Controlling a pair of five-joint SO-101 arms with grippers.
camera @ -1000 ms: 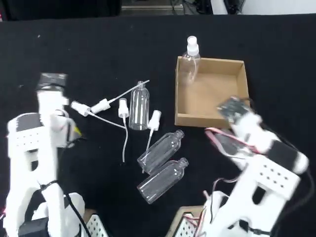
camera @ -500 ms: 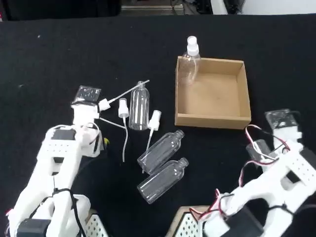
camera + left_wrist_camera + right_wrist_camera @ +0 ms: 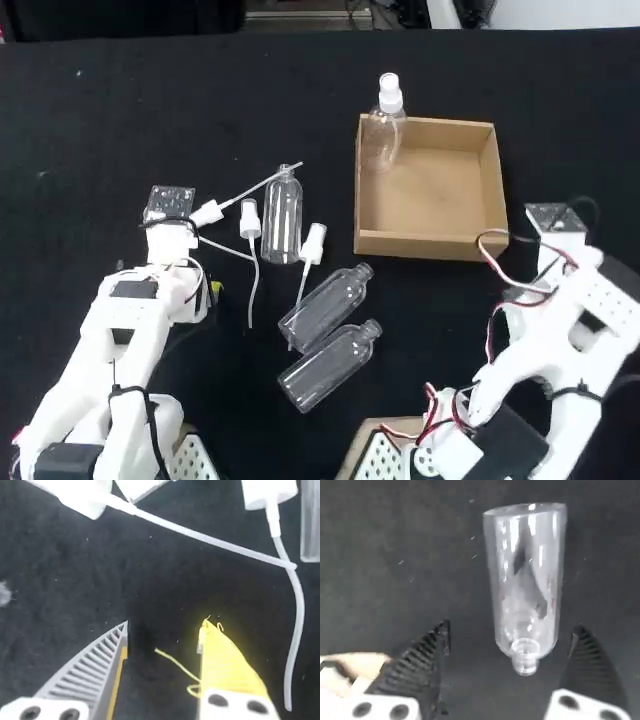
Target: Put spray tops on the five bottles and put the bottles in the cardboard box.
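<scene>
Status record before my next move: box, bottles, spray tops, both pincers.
box: cardboard box, open top
capped bottle: upright at the box's far left corner
uncapped bottles: three lying left of the box
fourth uncapped bottle: lying between the fingers of the right pincer
spray tops: four loose beside the bottles
left pincer: open, empty, near the tops
right pincer: open, not gripping
</scene>
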